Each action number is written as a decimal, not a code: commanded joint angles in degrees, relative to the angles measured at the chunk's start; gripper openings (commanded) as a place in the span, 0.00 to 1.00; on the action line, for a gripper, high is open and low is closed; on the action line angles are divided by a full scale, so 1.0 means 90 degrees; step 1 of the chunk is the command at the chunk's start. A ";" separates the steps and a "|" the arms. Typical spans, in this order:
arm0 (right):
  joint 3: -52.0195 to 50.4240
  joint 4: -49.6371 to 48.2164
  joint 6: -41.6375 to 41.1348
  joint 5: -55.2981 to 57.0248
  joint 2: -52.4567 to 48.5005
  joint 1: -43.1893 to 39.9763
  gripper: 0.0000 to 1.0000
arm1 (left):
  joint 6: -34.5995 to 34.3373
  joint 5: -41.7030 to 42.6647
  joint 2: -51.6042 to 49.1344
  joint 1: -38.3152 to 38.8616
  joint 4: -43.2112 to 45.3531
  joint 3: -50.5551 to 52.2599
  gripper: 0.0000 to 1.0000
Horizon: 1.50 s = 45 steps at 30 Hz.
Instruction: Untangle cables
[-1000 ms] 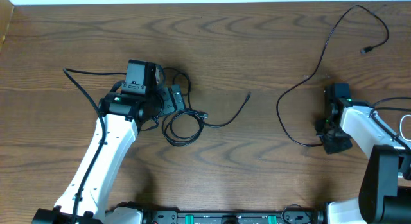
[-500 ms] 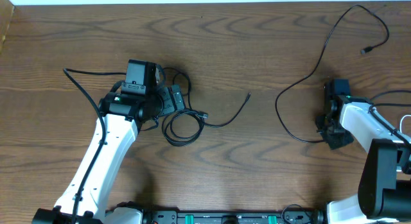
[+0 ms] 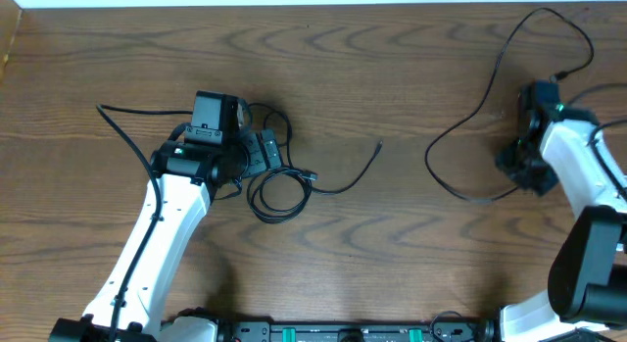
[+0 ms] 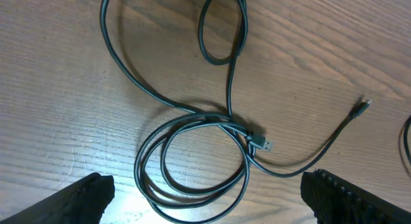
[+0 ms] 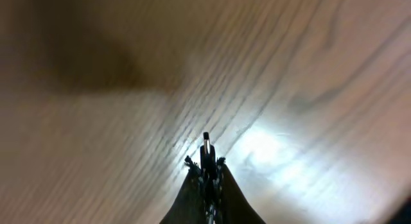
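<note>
Brown wooden worktop (image 3: 392,68) | overhead: left gripper (image 3: 257,154) wide open over coiled cable (image 3: 279,195), left of centre; right gripper (image 3: 521,171) near right edge, long cable (image 3: 490,92) looping toward far right corner | left wrist: coil strands overlap, so a pinch could catch several and tighten the tangle | right wrist: blurred, fingers (image 5: 187,197) clamped on plug tip (image 5: 205,144); a thin hold that may slip under pull
</note>
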State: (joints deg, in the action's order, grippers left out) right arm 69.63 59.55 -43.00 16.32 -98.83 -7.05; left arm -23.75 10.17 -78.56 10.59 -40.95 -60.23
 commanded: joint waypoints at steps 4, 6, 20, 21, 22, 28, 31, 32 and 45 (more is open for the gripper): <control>0.0945 0.0452 0.0580 0.1260 0.0350 -0.0005 0.01 | 0.0044 -0.0083 -0.0005 -0.0015 -0.0019 0.0007 0.99; 0.1146 0.0403 0.0600 0.1994 0.0500 -0.0005 0.01 | 0.0044 -0.0083 -0.0005 -0.0015 -0.0019 0.0007 0.99; 0.1175 -0.2858 0.3640 0.3150 0.0641 -0.0029 0.01 | 0.0044 -0.0083 -0.0005 -0.0015 -0.0019 0.0007 0.99; 0.1175 -0.3094 0.3988 0.3150 0.0641 -0.0029 0.01 | 0.0044 -0.0083 -0.0005 -0.0015 -0.0019 0.0007 1.00; 0.1175 -0.3281 0.4299 0.3150 0.0641 -0.0029 0.01 | 0.0044 -0.0083 -0.0005 -0.0015 -0.0022 0.0007 0.99; 0.1175 -0.3553 0.4840 0.2669 0.0755 0.0066 0.01 | 0.0044 -0.0083 -0.0005 -0.0015 -0.0019 0.0007 1.00; 0.1175 -0.3368 0.5265 0.1647 0.1061 0.0211 0.01 | 0.0044 -0.0083 -0.0005 -0.0015 -0.0019 0.0007 0.99; 0.1175 -0.3332 0.5425 0.1277 0.1202 0.0267 0.01 | 0.0044 -0.0083 -0.0005 -0.0015 -0.0019 0.0007 0.99; 0.1178 -0.2497 0.5515 -0.0046 0.3881 0.0831 0.01 | 0.0044 -0.0083 -0.0005 -0.0015 -0.0019 0.0007 0.99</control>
State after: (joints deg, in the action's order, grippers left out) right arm 79.33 36.01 8.19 17.80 -69.67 -0.03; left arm -23.75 10.17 -78.56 10.59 -40.95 -60.23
